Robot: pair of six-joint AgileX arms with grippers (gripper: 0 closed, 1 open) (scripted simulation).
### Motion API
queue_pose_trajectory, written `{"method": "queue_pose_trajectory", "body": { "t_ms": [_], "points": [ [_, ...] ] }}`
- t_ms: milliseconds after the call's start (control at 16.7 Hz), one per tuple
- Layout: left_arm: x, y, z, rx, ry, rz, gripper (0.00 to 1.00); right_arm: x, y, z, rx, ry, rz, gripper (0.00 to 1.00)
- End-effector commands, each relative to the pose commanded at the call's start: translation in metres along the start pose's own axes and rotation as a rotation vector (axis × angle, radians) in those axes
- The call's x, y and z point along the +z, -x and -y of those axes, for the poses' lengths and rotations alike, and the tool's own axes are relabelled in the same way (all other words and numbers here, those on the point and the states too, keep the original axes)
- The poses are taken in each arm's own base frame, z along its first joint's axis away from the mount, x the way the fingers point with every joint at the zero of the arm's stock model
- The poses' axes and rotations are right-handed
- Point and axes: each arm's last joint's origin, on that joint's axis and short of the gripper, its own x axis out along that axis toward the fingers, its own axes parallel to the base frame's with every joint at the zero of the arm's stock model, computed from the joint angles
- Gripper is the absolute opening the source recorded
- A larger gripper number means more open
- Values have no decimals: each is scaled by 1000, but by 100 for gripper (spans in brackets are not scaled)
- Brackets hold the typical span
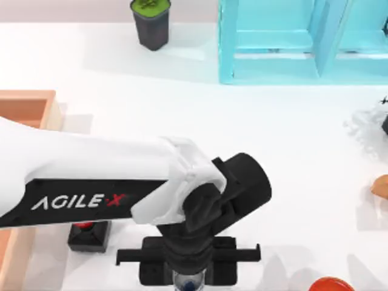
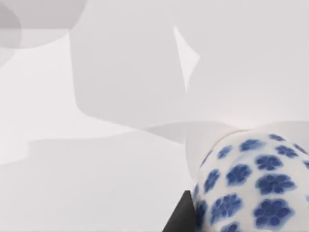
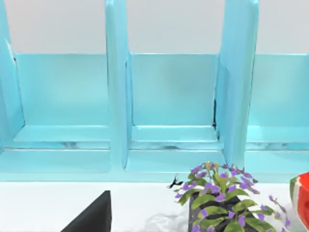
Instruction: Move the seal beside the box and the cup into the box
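1. Table, white, spreads under everything in the top view.
2. Left arm, white with the AgileX lettering, reaches in from nine o'clock to the near middle.
3. Shelf unit, turquoise, stands at about one o'clock on the table; the right wrist view faces its open compartments.
4. Box, tan-walled with an orange-brown floor, sits at the nine o'clock edge, partly under the arm.
5. Left gripper hangs at six o'clock; whether its fingers are apart or pressed on anything cannot be told.
6. Pot, dark grey with a green top, stands at eleven o'clock.
7. Plant with purple flowers shows in the right wrist view, in front of the shelf; in the top view it is at the three o'clock edge.
8. Seal, red knob on a black block, stands at seven o'clock, near the box's right wall and outside it.
9. Cup, white with blue flowers, shows close in the left wrist view; in the top view it peeks out under the gripper, outside the box.
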Motion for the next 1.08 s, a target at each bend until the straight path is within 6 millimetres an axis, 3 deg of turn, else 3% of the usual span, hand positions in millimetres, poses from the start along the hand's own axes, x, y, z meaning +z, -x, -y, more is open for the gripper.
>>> {"method": "queue_pose_trajectory", "body": {
  "t_ms": [120,180,720,840,1080],
  "points": [
    [0,0,0,0,0,0,2,0,0,0,0,0,0,100],
    [0,0,0,0,0,0,0,0,0,0,0,0,0,100],
    [1,2,-1,-2,0,1,0,0,0,0,0,0,0,100],
    [6,12,-11,-1,9,1,0,0,0,0,0,0,0,100],
    [8,52,-46,-2,0,1,0,0,0,0,0,0,0,100]
  ]
}}
